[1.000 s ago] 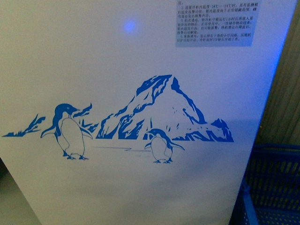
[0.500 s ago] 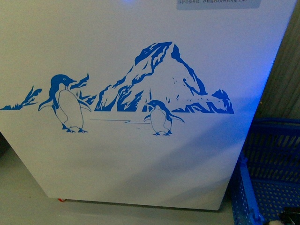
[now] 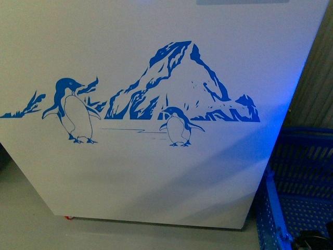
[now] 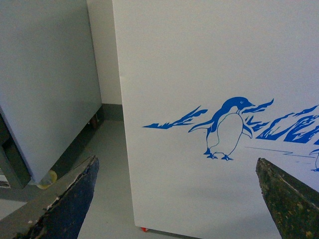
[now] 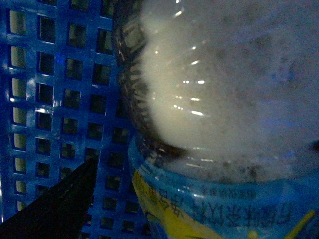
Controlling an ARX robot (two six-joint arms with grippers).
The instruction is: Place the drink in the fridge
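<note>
Pickup in hand: drink is in the blue crate beside the fridge, right pincer close upon it (grip cannot be told), left pincer released; next move needs a firm clench, then lift.

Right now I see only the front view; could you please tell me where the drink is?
Observer: In the right wrist view a bottle of cloudy pale liquid sits very close, against the lattice of the blue crate; gripped or not, I cannot tell.
Operator: And on the left?
Observer: The left gripper is open and empty, facing the fridge front.
Operator: Anything beside the fridge?
Observer: A grey cabinet stands apart from it, floor between.
</note>
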